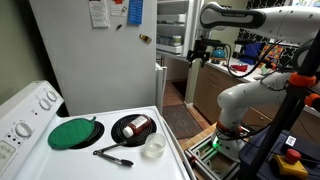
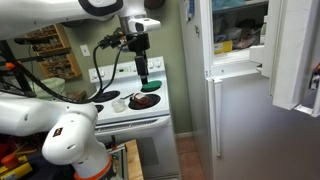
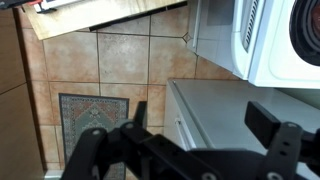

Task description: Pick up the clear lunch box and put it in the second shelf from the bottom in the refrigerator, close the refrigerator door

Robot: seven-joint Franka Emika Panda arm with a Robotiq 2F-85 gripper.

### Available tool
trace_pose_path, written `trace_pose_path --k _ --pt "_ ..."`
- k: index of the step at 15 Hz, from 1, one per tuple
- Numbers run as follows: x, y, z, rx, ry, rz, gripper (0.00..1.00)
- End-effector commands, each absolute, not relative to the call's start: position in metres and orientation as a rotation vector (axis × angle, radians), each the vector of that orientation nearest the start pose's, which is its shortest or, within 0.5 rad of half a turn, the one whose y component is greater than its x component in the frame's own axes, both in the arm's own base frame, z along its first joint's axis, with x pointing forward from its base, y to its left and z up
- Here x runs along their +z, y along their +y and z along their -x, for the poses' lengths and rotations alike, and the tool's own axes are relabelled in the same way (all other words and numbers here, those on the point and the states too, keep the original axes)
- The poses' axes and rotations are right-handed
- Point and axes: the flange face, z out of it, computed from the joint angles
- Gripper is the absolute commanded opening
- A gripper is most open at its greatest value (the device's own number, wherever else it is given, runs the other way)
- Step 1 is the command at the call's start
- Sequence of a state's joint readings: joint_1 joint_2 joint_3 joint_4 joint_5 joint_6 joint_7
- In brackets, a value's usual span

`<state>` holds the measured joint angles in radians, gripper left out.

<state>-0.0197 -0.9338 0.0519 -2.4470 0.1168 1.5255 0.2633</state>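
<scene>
We judge this the reaching step — our gripper (image 1: pixel 197 52) hangs empty, fingers (image 3: pixel 270 118) spread, up by the refrigerator; next we close its door.

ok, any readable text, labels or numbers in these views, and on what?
No text can be read in any view.
papers on the refrigerator face: print too small and blurred.
stove control panel: markings around the dials too small.
items inside the open refrigerator: labels blurred.
Wrist view: no text showing.
</scene>
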Motion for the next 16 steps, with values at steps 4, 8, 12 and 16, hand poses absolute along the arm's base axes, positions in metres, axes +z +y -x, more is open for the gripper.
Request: trace_pose_path --k 4,8,12,16 --pt "0.593 0.082 -0.26 -0.009 0.123 3.101 1.0" --pt "0.596 0.126 -0.247 0.007 -0.109 3.096 1.0" --pt "0.594 0.168 -0.236 0.018 -0.325 3.061 1.0" --pt "0.593 0.179 -0.23 -0.01 -0.369 3.076 1.0"
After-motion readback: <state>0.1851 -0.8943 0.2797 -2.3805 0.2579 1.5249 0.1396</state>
